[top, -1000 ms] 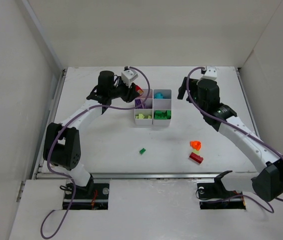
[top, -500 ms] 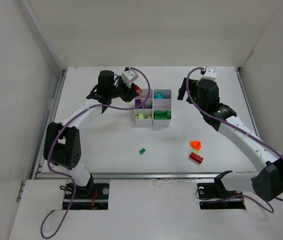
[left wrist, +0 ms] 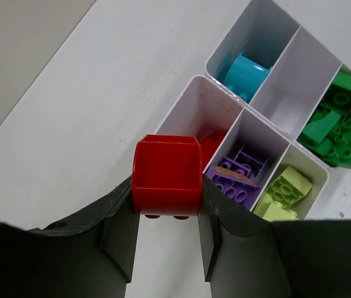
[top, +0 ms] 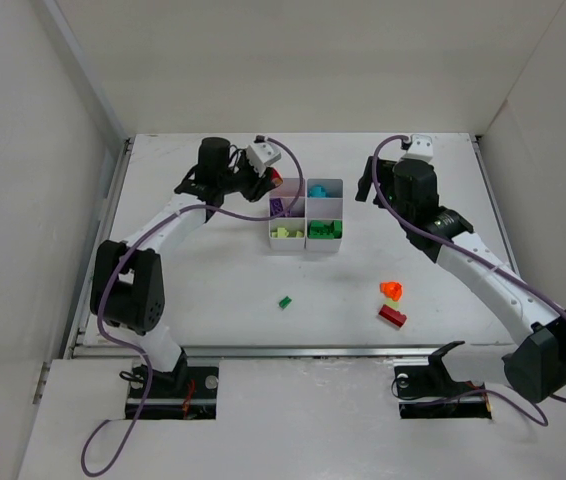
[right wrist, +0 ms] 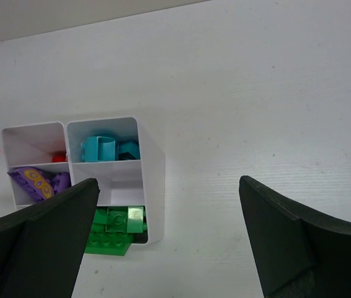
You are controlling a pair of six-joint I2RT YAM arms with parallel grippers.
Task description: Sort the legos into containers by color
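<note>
**A:** Where is the left pincer point(left wrist: 166, 194) hovering?

**B:** At the far left corner of the white tray point(left wrist: 185, 112). It is clamping a red brick point(left wrist: 166, 171) between its fingers (the brick is filling the whole gap).

**A:** Is that brick sitting in a compartment?

**B:** Not yet. It is hanging just beside the far left compartment, where another red piece point(left wrist: 211, 146) is lying.

**A:** And the other compartments?

**B:** Purple bricks point(left wrist: 240, 171) are lying in the middle left one and yellow-green bricks point(left wrist: 284, 192) in the near left. Cyan bricks point(left wrist: 245, 74) are sitting far right and green bricks point(left wrist: 343, 118) near right.

**A:** What is the right pincer point(right wrist: 168, 186) doing?

**B:** Its fingers are standing wide apart, gripping nothing, to the right of the tray.

**A:** Is anything lying loose?

**B:** On the desk point(top: 213, 270), a green brick point(top: 285, 301) is lying near the tray's near side. An orange brick point(top: 391, 290) and a second red brick point(top: 392, 316) are lying close together, further right.
</note>
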